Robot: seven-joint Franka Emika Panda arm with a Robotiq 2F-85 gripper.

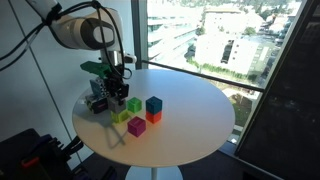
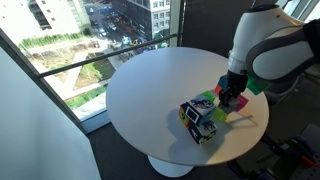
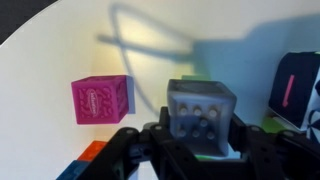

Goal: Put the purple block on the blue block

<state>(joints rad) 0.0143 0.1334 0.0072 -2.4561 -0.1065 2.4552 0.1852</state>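
A Panda arm's gripper (image 3: pixel 198 150) holds the purple block (image 3: pixel 200 115) above a round white table (image 1: pixel 200 110). In the wrist view the jaws stand narrow, pressed on two opposite sides of the dull cube. That leaves its top and bottom faces free, presumably so that it can be set down flat on another cube. The block has left the surface. A sliver of green shows under it.

The blue block (image 1: pixel 153 104) waits a short way off to the gripper's side, apart from it, on top of an orange-red block (image 1: pixel 153 117). A stack on it would therefore be three high, and the purple cube would need to arrive from above, well lifted, so as not to knock the pair over.

A magenta block (image 3: pixel 100 99) lies near the gripper on the side toward that pair, and a green block (image 1: pixel 122 115) lies just below the fingers. Both are close enough that a low sideways move could push them. On the gripper's other side, just beside it, stands a larger black-and-white patterned cube (image 2: pixel 198 120), which leaves the jaws little spare room there.

Judged from this moment, the grasp looks made and the carry to the blue block is not yet done. The next step seems to be a further lift and then a move across to line up over the teal top face. Any tilt of the held cube on release could topple the stack.
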